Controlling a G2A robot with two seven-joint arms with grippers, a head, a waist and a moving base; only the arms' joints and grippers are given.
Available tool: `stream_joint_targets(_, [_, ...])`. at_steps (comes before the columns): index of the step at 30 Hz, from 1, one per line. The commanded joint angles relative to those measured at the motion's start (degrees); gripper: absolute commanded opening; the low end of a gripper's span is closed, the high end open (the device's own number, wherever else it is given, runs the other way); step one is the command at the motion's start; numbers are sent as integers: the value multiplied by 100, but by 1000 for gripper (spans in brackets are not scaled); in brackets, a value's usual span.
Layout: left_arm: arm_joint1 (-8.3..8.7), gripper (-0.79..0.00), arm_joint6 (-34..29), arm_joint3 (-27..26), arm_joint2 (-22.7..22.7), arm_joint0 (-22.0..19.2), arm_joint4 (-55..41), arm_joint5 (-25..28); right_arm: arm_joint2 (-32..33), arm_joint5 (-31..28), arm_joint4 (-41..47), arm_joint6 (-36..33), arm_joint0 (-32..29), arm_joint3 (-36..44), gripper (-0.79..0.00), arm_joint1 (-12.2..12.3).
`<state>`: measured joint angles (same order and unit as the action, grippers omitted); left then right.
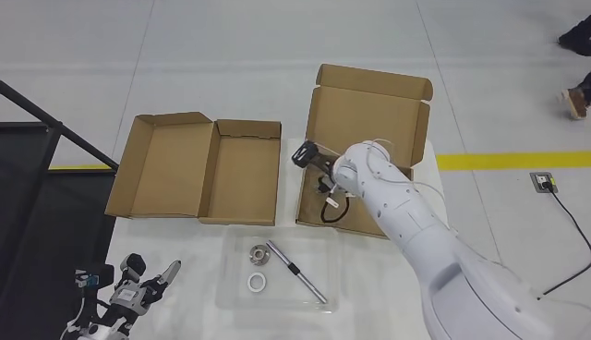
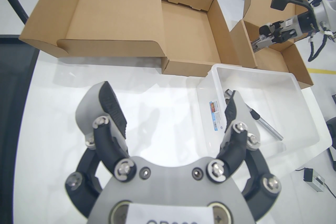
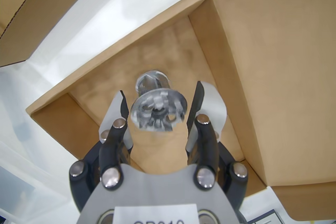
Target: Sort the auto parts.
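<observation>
Currently right gripper (image 3: 160, 90) hangs inside the right box (image 1: 355, 123), at 1 o'clock from the bin (image 2: 262, 72); fingers parted, flanged part (image 3: 157, 109) between them with slim gaps either side, so likely let go, not pinched; part is above the box floor near a corner, contact with the cardboard I cannot tell; low position likely keeps the drop short. Left gripper (image 2: 169, 91) hovers over the table (image 2: 65, 109) at 8 o'clock from the bin, fingers spread wide, nothing held; probably parked clear of the other arm. Bin holds a rod (image 2: 265, 123) and two rings (image 1: 258, 254); not yet sorted. Left box (image 2: 183, 25), at 11 o'clock from the bin, lies open; probably meant for another part type.
</observation>
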<state>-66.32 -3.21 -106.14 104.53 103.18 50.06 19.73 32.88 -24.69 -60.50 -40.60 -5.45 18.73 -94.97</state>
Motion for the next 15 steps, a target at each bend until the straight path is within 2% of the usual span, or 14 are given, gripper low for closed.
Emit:
stream_joint_targets(1, [0, 0, 0, 0, 0, 0, 0, 0, 13, -49, -21, -58, -18, 63, -265, 18])
stream_joint_targets(7, [0, 0, 0, 0, 0, 0, 0, 0, 95, -18, -19, -225, -72, 203, -215, 65])
stream_joint_targets(15, [0, 0, 0, 0, 0, 0, 0, 0, 239, -227, -201, 188, -179, 579, -206, 246])
